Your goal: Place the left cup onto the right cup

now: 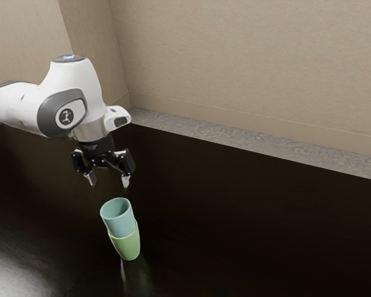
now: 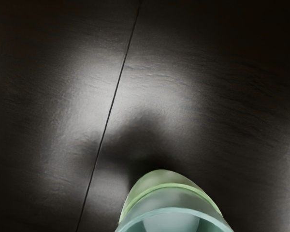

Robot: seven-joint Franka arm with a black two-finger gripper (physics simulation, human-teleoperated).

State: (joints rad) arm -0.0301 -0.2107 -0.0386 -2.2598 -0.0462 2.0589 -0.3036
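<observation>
- Two cups stacked: teal cup (image 1: 117, 213) sits inside green cup (image 1: 126, 244), leaning a bit.
- Stack on table (image 1: 247, 216), well off its far edge.
- Gripper (image 1: 107, 180) above stack, jaws wide, not touching cups.

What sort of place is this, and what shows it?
Probably a simulated robot test room: dark table, bare beige walls, an open pincer above a blue cup in a green cup.
</observation>
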